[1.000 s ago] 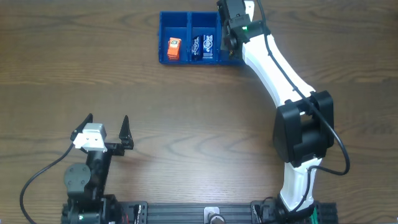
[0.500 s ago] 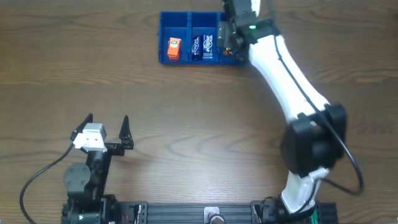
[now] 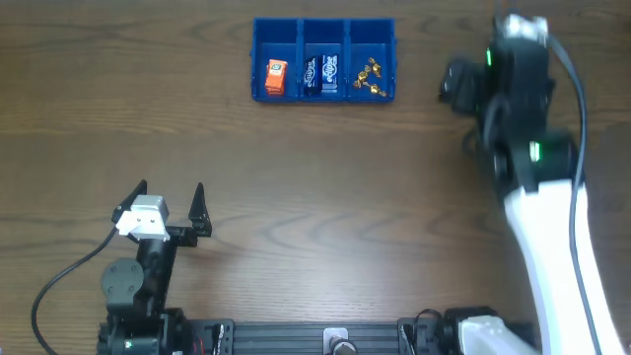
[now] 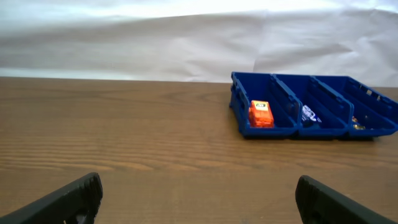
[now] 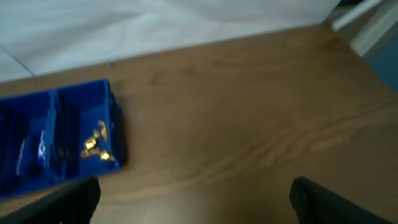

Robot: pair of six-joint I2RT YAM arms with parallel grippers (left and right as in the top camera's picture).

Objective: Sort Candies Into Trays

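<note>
A blue three-compartment tray (image 3: 325, 21) sits at the table's far middle. Its left bin holds an orange candy (image 3: 276, 78), the middle bin blue-wrapped candies (image 3: 323, 75), the right bin gold candies (image 3: 370, 77). My right gripper (image 3: 455, 84) hangs to the right of the tray, apart from it, open and holding nothing. Its wrist view shows the tray (image 5: 37, 99) and gold candies (image 5: 94, 144) beyond the right gripper (image 5: 193, 190). My left gripper (image 3: 170, 197) stands open and empty near the front left, far from the tray (image 4: 273, 132) and orange candy (image 4: 260, 114).
Bare wooden tabletop lies between the tray and both arm bases. A white backdrop (image 4: 186, 37) rises behind the table's far edge. The table's right edge (image 5: 348, 43) shows in the right wrist view.
My right arm drew back from over the tray's right bin and swung right, uncovering the gold candies there. The left arm stayed still.
</note>
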